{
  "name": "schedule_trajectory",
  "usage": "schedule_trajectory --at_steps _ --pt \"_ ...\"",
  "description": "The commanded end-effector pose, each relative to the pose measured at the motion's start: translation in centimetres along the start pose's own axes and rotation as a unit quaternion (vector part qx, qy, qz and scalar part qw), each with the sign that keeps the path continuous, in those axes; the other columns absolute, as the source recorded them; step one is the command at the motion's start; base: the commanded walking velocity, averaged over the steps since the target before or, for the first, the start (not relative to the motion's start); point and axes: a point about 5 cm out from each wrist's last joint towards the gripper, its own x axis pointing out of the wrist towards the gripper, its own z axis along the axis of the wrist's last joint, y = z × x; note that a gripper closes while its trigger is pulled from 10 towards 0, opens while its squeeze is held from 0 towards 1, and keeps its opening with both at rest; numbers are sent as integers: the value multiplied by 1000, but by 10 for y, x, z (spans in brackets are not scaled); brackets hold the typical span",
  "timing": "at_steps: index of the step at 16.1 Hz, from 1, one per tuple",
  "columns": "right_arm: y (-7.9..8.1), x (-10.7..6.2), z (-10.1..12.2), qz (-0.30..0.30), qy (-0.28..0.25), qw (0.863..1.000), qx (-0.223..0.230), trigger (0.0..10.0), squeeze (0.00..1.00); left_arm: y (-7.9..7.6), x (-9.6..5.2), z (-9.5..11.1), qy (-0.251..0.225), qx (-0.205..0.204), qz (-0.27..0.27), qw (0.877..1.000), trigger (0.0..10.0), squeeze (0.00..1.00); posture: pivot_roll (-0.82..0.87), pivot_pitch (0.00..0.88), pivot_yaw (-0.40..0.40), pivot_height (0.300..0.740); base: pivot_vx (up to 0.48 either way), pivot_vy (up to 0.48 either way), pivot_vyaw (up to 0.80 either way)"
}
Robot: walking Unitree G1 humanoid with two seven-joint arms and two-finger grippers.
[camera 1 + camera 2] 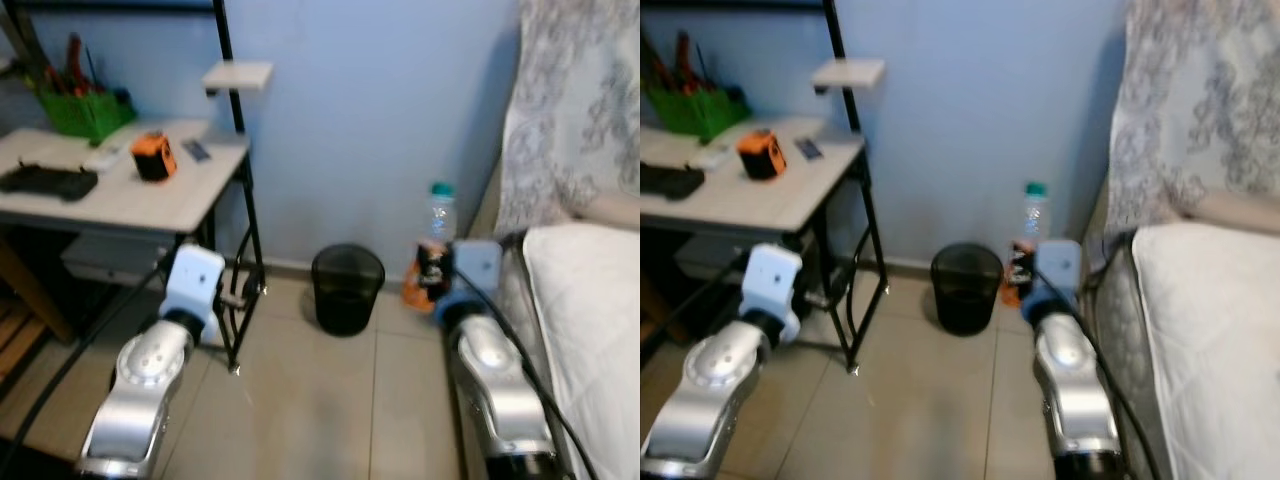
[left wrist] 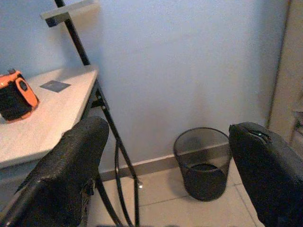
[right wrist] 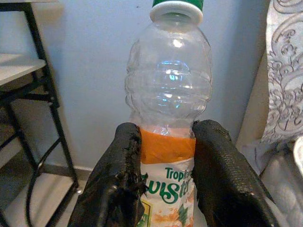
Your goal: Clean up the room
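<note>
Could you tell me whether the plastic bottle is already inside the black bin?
No, the right gripper holds the bottle upright; the bin stands apart.

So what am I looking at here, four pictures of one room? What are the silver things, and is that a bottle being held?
Yes, one moment seen by four cameras. Two are the eyes in a walking robot's head, looking down; the silver shapes are its arms. The other two sit on its wrists, looking along black fingers. The right gripper is shut on an empty plastic bottle with an orange label and green cap. The left gripper is open, holding nothing, and faces a black mesh bin on the floor by the blue wall. To the left a desk carries an orange gadget and a green basket. A bed is on the right.
</note>
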Motion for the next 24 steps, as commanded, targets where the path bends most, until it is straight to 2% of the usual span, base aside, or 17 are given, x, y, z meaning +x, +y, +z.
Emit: schedule_trajectory --at_steps 1,8,21,24 --pt "10 3 4 12 -5 1000 -2 10000 0 8 -1 1 2 11 10 1000 10000 0 0 0 22 740 341 0 0" --pt "7 5 3 6 5 1000 8 10000 0 8 0 1 3 8 8 1000 10000 0 0 0 21 740 341 0 -104" --pt "7 7 2 5 9 1000 -9 10000 0 9 2 2 2 10 4 1000 10000 0 -2 0 22 740 342 0 0" --pt "3 4 1 3 14 1000 -13 10000 0 15 -3 2 0 17 10 1000 10000 0 -19 0 29 740 342 0 0"
